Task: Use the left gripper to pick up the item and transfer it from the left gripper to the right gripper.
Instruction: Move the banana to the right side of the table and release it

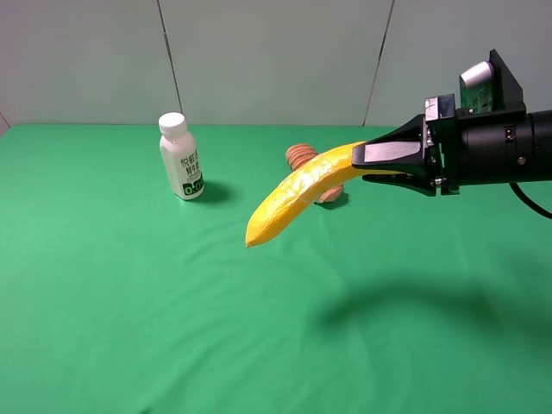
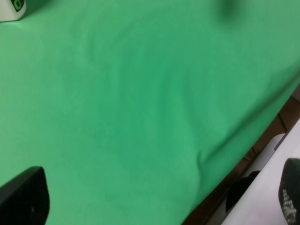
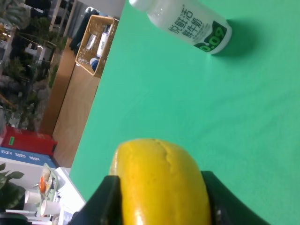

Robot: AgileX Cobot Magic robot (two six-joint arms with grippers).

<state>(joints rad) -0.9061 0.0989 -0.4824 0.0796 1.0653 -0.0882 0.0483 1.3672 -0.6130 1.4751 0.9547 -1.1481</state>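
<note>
Above the green cloth (image 1: 129, 328), your right gripper (image 1: 369, 162) is clamped on one end of the banana (image 1: 293, 197), held clear of the table before the sliced loaf (image 1: 301, 155). Your left gripper (image 2: 157, 197) gapes wide, empty. The capped white bottle (image 1: 181, 159) shows Chinese characters and what reads as "0.09"; its contents are hidden. Off the table, a wicker basket (image 3: 96, 44) holds small unclear items.

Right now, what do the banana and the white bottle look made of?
The banana looks like glossy plastic or foam: a waxy, uniform yellow sheen, though real fruit isn't excluded. The white bottle is likely opaque smooth plastic, judging by its white body, cap and printed label.
</note>
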